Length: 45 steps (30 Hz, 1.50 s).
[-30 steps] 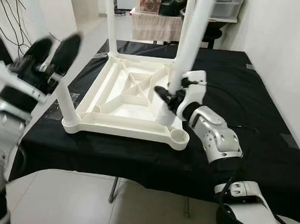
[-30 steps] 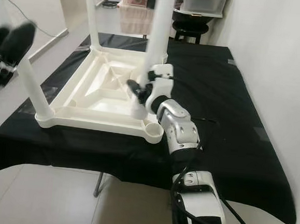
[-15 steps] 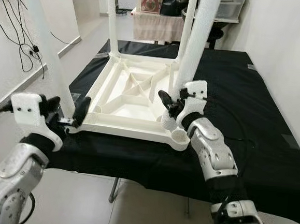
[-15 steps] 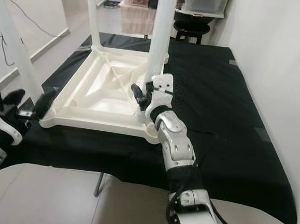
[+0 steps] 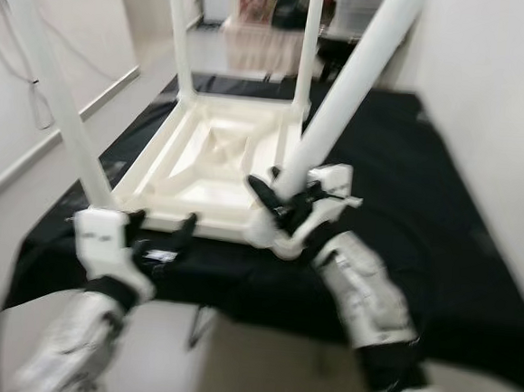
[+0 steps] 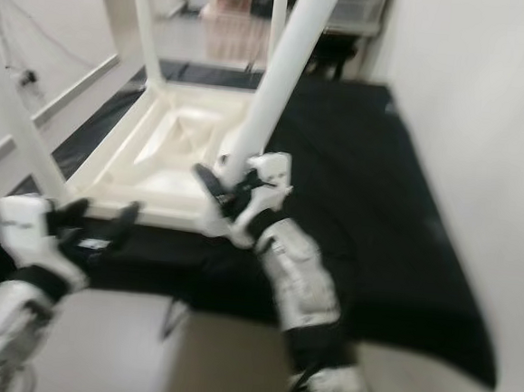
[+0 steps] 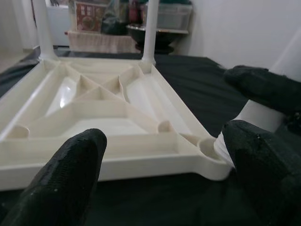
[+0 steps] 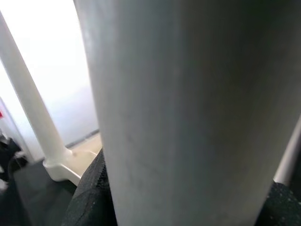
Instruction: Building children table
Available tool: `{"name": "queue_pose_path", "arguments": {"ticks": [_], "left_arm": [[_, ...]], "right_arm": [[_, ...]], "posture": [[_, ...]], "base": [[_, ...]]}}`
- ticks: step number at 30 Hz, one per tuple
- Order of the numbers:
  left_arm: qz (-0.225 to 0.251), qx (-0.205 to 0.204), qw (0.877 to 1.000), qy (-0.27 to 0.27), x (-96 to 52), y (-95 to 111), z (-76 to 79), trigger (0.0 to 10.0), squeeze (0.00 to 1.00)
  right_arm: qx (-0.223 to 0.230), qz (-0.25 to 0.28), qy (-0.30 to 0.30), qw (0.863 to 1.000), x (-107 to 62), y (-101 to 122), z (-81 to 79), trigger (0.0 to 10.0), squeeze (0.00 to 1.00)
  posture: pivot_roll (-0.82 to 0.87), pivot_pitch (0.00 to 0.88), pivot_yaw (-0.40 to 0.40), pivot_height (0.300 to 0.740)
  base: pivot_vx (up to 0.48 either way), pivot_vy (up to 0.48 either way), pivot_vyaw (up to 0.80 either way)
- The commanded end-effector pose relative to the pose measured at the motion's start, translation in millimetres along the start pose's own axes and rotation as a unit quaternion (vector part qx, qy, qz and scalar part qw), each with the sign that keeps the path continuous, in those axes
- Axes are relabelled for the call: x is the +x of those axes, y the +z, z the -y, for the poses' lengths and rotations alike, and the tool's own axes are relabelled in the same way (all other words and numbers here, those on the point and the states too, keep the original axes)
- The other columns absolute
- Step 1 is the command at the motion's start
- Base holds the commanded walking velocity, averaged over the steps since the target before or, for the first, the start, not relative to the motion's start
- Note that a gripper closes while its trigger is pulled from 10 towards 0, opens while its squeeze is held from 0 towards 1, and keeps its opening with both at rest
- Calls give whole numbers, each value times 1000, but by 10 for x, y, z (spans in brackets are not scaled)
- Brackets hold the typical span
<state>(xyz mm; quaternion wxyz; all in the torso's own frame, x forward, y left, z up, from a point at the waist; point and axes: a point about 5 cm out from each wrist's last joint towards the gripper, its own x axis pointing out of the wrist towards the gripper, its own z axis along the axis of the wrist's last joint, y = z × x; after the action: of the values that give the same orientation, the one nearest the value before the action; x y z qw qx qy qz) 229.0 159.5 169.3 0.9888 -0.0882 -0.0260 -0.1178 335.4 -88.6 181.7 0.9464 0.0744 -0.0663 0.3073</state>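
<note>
legs are going into the upside-down white plastic table top [image 5: 212, 160], which is lying on the black cloth-covered table [image 5: 443, 201]. three legs are already standing in their corners. the last long white plastic leg [image 5: 342, 102] is leaning over the near right corner socket, so i think the step in hand is fitting this fourth leg.

in the left eye view, which is blurry, the right gripper [image 5: 275, 202] is clasping the bottom of the leaning leg. the left gripper [image 5: 161, 235] is waiting just in front of the near edge of the table top, with its fingers spread and nothing in them.

in the right eye view, the same leg is slanting up and away from the socket.

in the left wrist view, the corner socket [image 7: 209, 148] is sitting bare, with the leg's end just beside it.

in the right wrist view, the leg is sitting between the black fingers [image 8: 89, 193].

next, i think the leg is needing to stand straight over the socket and get pushed down.
</note>
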Motion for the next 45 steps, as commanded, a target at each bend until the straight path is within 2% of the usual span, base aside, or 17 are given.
{"name": "queue_pose_path", "arguments": {"ticks": [1,4,6,7,10,15,18,22,23,28,30,36,38,41,42,43,45], "left_arm": [[-7,20,1000,11,-20,-33,-45,10000,0],[-7,24,1000,9,-26,-32,-39,10000,0],[-11,59,998,-2,-57,-15,-36,10000,0],[-11,59,998,-2,-57,-15,-36,10000,0],[-21,101,995,-15,-131,9,-6,10000,0],[-23,118,992,-21,-190,27,57,10000,0],[-32,126,991,-43,-277,24,169,10000,0],[-33,123,990,-58,-360,28,260,10000,0],[-35,121,990,-67,-444,34,323,10000,0],[-37,111,990,-78,-551,45,381,10000,0],[-39,104,990,-85,-613,55,405,10000,0],[-46,107,988,-97,-677,65,446,10000,0],[-53,106,988,-103,-725,68,468,10000,0],[-57,104,987,-106,-749,70,477,10000,0],[-59,103,987,-108,-770,73,483,10000,0],[-59,103,987,-108,-770,73,483,10000,0],[-63,103,987,-110,-797,74,489,10000,0]], "right_arm": [[-18,7,15,1000,86,33,-71,10000,0],[-24,6,15,1000,107,47,-57,10000,0],[-63,0,40,997,214,132,-10,10000,0],[-63,0,40,997,214,132,-10,10000,0],[-91,-12,101,991,385,243,-3,10000,0],[-69,-10,140,988,503,316,-24,10000,0],[-46,-6,206,978,575,410,-64,10000,0],[-15,-3,252,967,579,489,-47,10000,0],[-14,-7,298,955,572,549,-13,10000,0],[-8,-5,332,943,541,624,50,10000,0],[3,6,358,934,494,692,109,10000,0],[12,29,392,920,394,823,227,10000,0],[2,32,403,914,335,893,315,10000,0],[-12,21,406,913,315,885,343,10000,0],[-33,4,408,912,299,854,362,10000,0],[-33,4,408,912,299,854,362,10000,0],[-71,-20,387,919,297,805,409,10000,0]], "posture": [[-8,91,30,740],[-7,95,29,740],[0,136,14,740],[0,136,14,740],[16,194,-4,740],[37,238,-15,740],[66,291,-27,740],[88,324,-33,740],[104,353,-33,740],[114,375,-25,740],[122,391,-8,740],[123,402,18,740],[120,405,27,740],[119,407,32,740],[120,406,33,740],[120,406,33,740],[123,405,34,740]], "base": [[0,0,0],[0,0,0],[0,0,0],[0,0,0],[0,0,0],[0,0,0],[0,0,0],[0,0,0],[0,0,0],[0,0,0],[0,0,0],[0,0,0],[0,0,0],[0,0,0],[0,0,0],[0,0,0],[0,0,0]]}}
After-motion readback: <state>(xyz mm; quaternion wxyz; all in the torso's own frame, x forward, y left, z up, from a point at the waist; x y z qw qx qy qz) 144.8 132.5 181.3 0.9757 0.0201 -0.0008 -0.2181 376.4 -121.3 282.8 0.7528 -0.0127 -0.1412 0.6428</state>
